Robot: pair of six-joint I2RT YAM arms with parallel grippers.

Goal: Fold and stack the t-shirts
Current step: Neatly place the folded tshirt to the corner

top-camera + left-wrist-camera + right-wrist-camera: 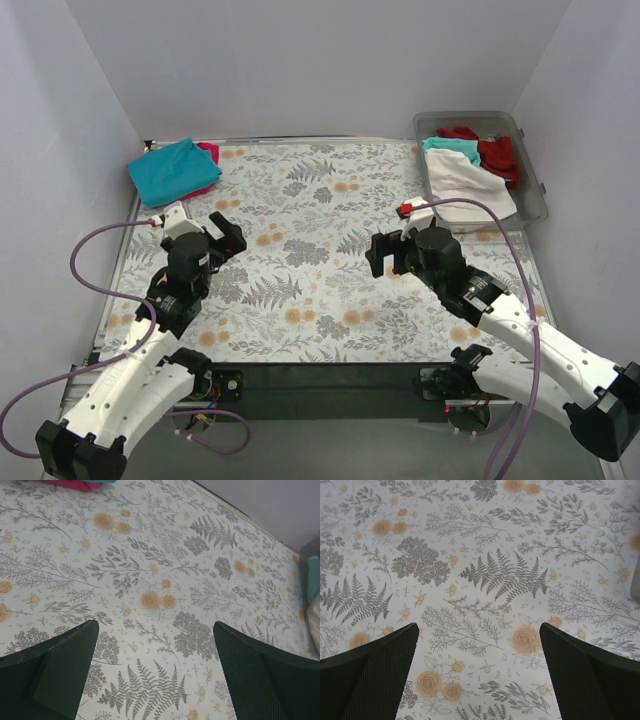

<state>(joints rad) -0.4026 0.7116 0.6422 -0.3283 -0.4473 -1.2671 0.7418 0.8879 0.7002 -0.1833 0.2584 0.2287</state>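
Two hands hover over the floral bench (320, 290) nearest me: on my screens the left hand (226, 234) and the right hand (384, 252) are both spread wide, with only printed cloth showing between their fingers. Further back on the left, a folded teal t-shirt (172, 170) lies on top of a magenta-pink t-shirt (208, 152) at the bench's far corner. At the far right, a clear bin (536, 190) holds a loosely heaped white t-shirt (465, 185), with a second teal t-shirt (450, 146) and a red t-shirt (497, 152) behind it.
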